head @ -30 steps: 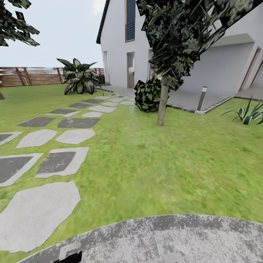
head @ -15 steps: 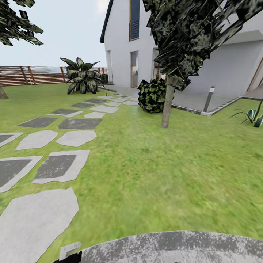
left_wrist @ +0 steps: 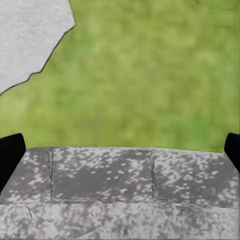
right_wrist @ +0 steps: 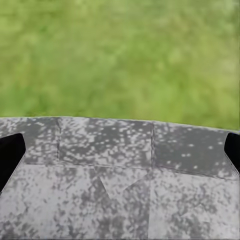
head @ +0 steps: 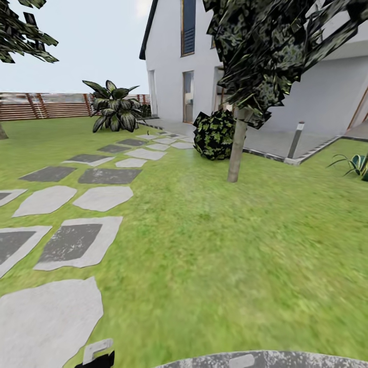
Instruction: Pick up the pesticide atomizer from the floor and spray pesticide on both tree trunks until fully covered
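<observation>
We face a tree trunk (head: 236, 148) ahead, slightly right, across the lawn (head: 214, 245); both pincers are wide open.

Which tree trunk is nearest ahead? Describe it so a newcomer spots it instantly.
Start at the white house; on the lawn in front of it stands one pale beige-grey tree trunk under jagged dark foliage. A round dark bush sits just behind it, and the slimmer grey lamp post beside the paving is much shorter.
</observation>
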Robot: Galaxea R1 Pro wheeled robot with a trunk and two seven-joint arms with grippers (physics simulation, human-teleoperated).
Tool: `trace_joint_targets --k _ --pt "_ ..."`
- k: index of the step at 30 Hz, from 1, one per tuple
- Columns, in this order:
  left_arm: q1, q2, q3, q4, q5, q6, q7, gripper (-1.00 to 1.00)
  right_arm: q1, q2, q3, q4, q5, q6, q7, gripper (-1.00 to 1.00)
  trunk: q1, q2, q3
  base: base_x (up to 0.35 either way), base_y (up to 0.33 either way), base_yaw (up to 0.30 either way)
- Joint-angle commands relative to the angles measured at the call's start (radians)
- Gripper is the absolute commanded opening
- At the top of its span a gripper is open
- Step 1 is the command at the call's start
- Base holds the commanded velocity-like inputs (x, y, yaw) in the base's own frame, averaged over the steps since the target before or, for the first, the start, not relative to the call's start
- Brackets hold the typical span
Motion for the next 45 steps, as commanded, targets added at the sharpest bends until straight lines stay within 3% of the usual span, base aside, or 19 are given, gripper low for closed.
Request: trace_joint_targets --k 1,45 --pt "-0.001 0.000 0.003 0.001 -0.002 -0.004 0.000 1.00 0.000 0.000 -0.001 0.000 0.005 -0.002 -0.001 1.00 0.000 0.000 -0.001 0.336 0.067 0.000" --pt "-0.001 0.000 0.003 0.002 -0.001 -0.004 0.000 1.00 0.000 0.000 0.000 0.000 0.005 -0.003 -0.002 1.00 0.000 0.000 -0.001 0.336 0.101 0.000"
